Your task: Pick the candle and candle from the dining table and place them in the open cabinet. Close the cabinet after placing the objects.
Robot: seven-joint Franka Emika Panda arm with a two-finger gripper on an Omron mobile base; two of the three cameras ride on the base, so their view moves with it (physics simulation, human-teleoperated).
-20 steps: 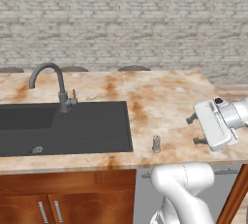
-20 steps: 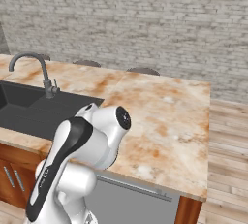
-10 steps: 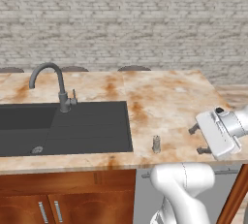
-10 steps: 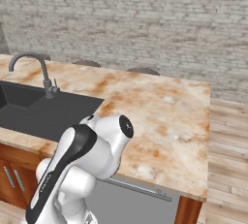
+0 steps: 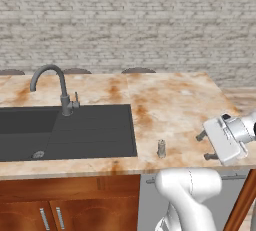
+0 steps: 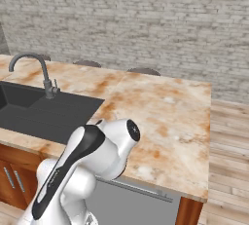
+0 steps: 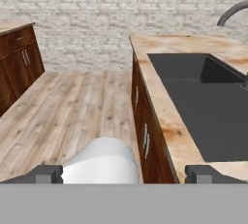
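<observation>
A short grey candle [image 5: 161, 148] stands upright on the counter [image 5: 175, 100], near its front edge, just right of the sink [image 5: 65, 131]. The gripper [image 5: 202, 146], jaws wide open and apparently empty, hangs well right of it.

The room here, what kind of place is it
Most likely a kitchen. A long stone-topped counter holds a dark inset sink with a curved grey faucet, wooden cupboards sit beneath it, and a brick wall runs behind.

Pale brick wall [image 5: 130, 20] — plank floor [image 7: 72, 106]
</observation>
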